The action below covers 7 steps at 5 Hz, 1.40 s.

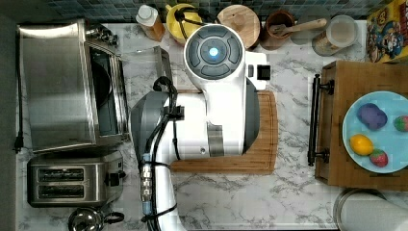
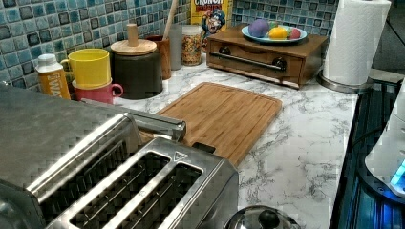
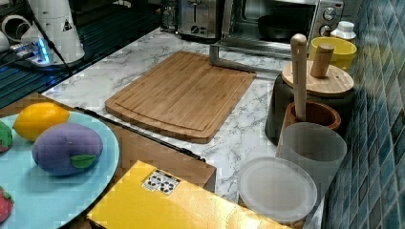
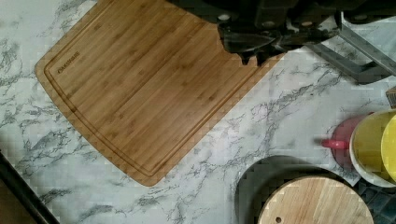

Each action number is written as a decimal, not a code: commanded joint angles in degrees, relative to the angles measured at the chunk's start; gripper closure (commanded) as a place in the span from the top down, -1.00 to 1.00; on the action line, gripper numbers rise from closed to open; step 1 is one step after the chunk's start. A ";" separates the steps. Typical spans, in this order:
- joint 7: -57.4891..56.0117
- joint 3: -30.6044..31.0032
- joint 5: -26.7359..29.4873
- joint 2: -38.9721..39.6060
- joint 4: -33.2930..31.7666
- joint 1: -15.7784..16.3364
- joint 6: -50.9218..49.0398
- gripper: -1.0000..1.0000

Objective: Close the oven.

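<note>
The oven (image 1: 62, 86) is a large steel box at the top view's left, with its glass door (image 1: 142, 60) dropped down flat and the dark inside showing. The door's metal bar handle (image 3: 231, 63) lies just past the cutting board's far corner in the right view, and the handle (image 4: 359, 51) shows in the wrist view beside my gripper (image 4: 252, 58). My gripper hangs over the board's corner, its dark fingertips close together with nothing between them. In the top view the white arm (image 1: 211, 96) covers the gripper.
A bamboo cutting board (image 3: 181, 95) lies mid-counter. A two-slot toaster (image 1: 72, 183) stands beside the oven. Yellow and pink cups (image 2: 90, 71), a dark lidded canister (image 2: 136, 67) and jars line the tiled wall. A wooden box has a blue plate of toy food on top.
</note>
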 commanded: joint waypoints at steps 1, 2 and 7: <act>-6.53 0.59 2.04 2.15 0.61 -0.15 1.24 -1.00; -17.13 0.80 7.55 -1.24 -7.48 -1.30 12.30 -1.00; -68.65 -0.40 33.81 9.63 -8.74 -4.83 10.99 -1.00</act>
